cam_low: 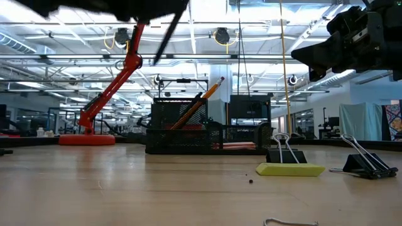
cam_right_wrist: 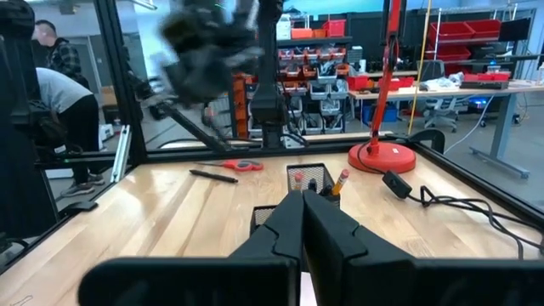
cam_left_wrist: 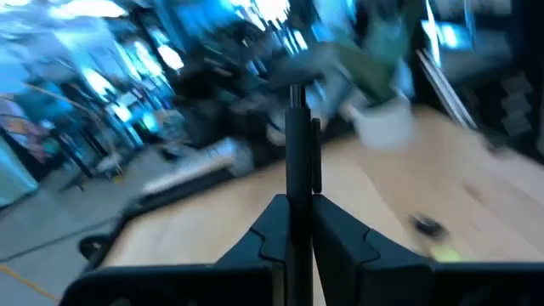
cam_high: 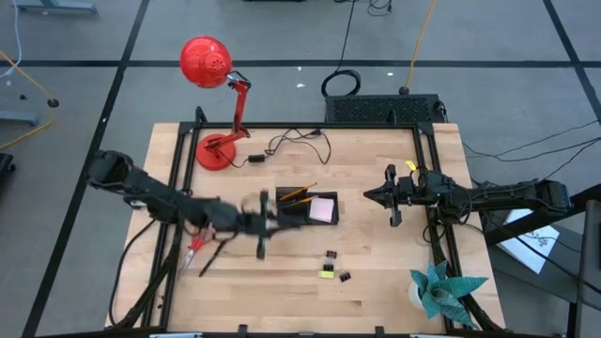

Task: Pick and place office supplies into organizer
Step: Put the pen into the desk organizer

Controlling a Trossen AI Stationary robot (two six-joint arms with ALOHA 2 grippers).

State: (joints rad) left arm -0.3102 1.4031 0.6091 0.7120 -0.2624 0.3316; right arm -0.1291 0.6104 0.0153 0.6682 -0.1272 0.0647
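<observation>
Left end effector [cam_high: 261, 225] closed and raised, just left of organizer [cam_high: 305, 207] on tabletop [cam_high: 376, 272]. Low: pencils [cam_low: 200, 103] upright in organizer. R wrist: right end effector [cam_right_wrist: 299, 204] fingers together, raised right of organizer.

- Light wooden table [cam_high: 376, 300], plank top, black frame rails down both sides.
- Black organizer [cam_high: 302, 207] sitting mid-table, orange pencils [cam_high: 299, 194] and pink sticky pad [cam_high: 323, 208] inside.
- Red desk lamp [cam_high: 217, 150] base near the back-left corner, cable [cam_high: 299, 143] trailing beside it.
- Red-handled scissors [cam_high: 196, 246] plus a black pen [cam_high: 210, 257] lying front-left.
- Binder clips [cam_high: 331, 255] and a yellow-green piece [cam_high: 326, 272] in front of the organizer.
- Teal paper plant [cam_high: 441, 287] in the front-right corner.
</observation>
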